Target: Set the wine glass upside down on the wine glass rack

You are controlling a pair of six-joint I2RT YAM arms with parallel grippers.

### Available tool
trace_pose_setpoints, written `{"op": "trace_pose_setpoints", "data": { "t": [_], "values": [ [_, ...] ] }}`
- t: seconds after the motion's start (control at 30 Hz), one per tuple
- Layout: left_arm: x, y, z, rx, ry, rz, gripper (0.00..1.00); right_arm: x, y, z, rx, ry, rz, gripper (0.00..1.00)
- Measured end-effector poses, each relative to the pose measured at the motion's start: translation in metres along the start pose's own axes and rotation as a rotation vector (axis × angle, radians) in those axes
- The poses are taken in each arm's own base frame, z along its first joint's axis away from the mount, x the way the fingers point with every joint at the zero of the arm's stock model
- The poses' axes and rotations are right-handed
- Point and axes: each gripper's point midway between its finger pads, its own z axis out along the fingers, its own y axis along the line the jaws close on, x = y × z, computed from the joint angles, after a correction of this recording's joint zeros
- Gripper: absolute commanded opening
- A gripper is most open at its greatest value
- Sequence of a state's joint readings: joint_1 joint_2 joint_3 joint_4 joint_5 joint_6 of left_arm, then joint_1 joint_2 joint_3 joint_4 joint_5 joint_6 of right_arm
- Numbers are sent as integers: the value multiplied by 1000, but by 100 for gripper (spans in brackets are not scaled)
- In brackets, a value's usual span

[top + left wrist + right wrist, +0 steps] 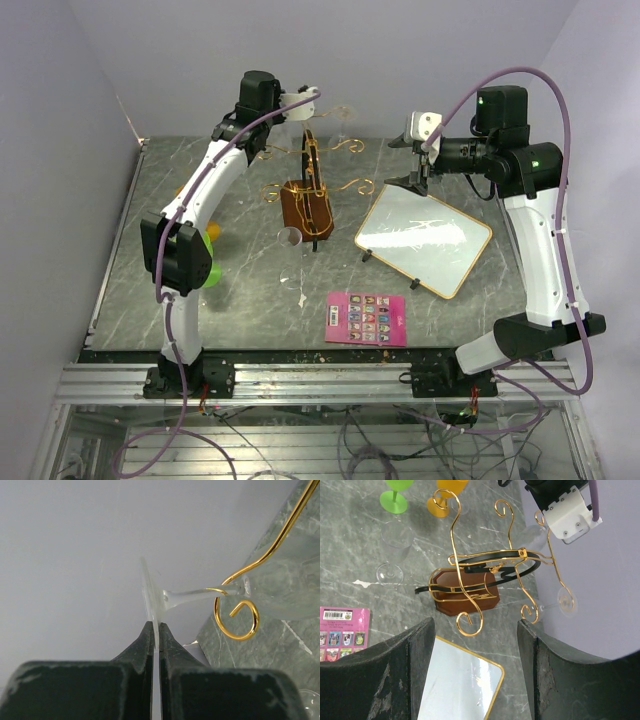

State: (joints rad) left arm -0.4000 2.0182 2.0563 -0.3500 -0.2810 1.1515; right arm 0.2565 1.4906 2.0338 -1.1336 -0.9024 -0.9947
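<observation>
The clear wine glass (190, 596) lies sideways, and my left gripper (155, 627) is shut on the thin edge of its round foot. Its stem passes through a curled gold scroll end (235, 615) of the wine glass rack (310, 185), with the bowl (292, 575) beyond the hook. In the right wrist view the foot (566, 601) shows just past the rack's (465, 565) right-hand lower scroll, to the right of the brown wooden base (465, 594). My right gripper (475, 625) hangs open and empty to the right of the rack, over the mirror. From above, the left gripper (305, 103) is behind the rack.
A gold-framed mirror (422, 238) lies right of the rack, and a pink card (367, 318) is near the front. A clear glass (395, 545), a green one (395, 497) and an orange one (445, 500) are left of the rack. A black band (485, 560) hangs on the rack.
</observation>
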Motion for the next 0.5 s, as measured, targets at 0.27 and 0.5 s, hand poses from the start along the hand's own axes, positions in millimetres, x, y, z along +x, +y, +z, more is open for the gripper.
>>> {"op": "trace_pose_setpoints", "data": {
  "t": [0.27,0.5],
  "values": [
    [8,0,0,1,30,2,7,2,2,1,-7,0,8,66],
    [14,-2,-1,13,47,9,7,3,3,2,-12,-2,12,66]
  ]
}}
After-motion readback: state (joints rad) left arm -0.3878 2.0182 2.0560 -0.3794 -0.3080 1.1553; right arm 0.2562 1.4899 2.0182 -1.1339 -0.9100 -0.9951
